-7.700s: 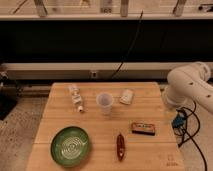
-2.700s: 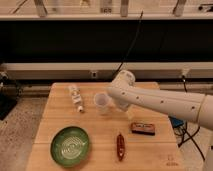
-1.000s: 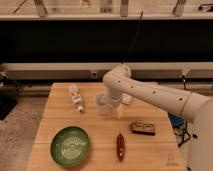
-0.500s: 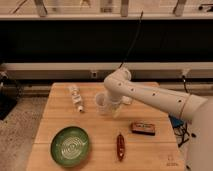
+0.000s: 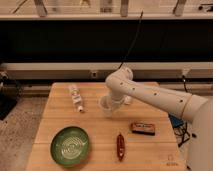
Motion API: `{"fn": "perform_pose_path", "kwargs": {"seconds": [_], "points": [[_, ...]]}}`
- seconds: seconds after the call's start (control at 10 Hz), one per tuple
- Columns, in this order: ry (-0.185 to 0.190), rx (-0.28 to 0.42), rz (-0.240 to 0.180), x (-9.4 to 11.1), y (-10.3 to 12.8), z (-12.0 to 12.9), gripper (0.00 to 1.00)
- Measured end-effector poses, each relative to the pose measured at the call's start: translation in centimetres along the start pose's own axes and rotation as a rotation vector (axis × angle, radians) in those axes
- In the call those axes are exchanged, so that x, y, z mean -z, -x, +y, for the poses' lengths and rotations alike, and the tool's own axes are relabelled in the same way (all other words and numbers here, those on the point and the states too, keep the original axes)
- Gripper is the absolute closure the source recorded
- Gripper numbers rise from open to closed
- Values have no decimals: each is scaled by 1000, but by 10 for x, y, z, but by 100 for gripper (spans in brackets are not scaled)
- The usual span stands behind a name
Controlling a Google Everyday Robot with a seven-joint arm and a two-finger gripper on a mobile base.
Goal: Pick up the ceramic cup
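Note:
The ceramic cup (image 5: 105, 106) is a small pale white tapered cup standing upright on the wooden table (image 5: 60, 122), near the middle of its far half. My gripper (image 5: 113, 101) hangs from the white arm (image 5: 150, 95), which reaches in from the right. The gripper is down at the cup's rim on its right side and covers part of it. Its fingers are closing on the rim.
A clear bottle with a white cap (image 5: 76, 97) lies left of the cup. A green plate (image 5: 70, 146) sits front left. A brown elongated object (image 5: 119, 146) lies front centre and a dark flat packet (image 5: 142, 128) to the right. A black wall runs behind the table.
The arm swung in from the right over the table and came down to the cup. Over the last second it shifted slightly to the right. The cup has shifted slightly with it.

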Motion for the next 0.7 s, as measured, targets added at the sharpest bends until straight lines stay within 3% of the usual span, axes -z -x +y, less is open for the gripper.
{"fn": "perform_pose_path", "kwargs": {"seconds": [0.7], "points": [[10,22,10,37,-17,7,99]]}}
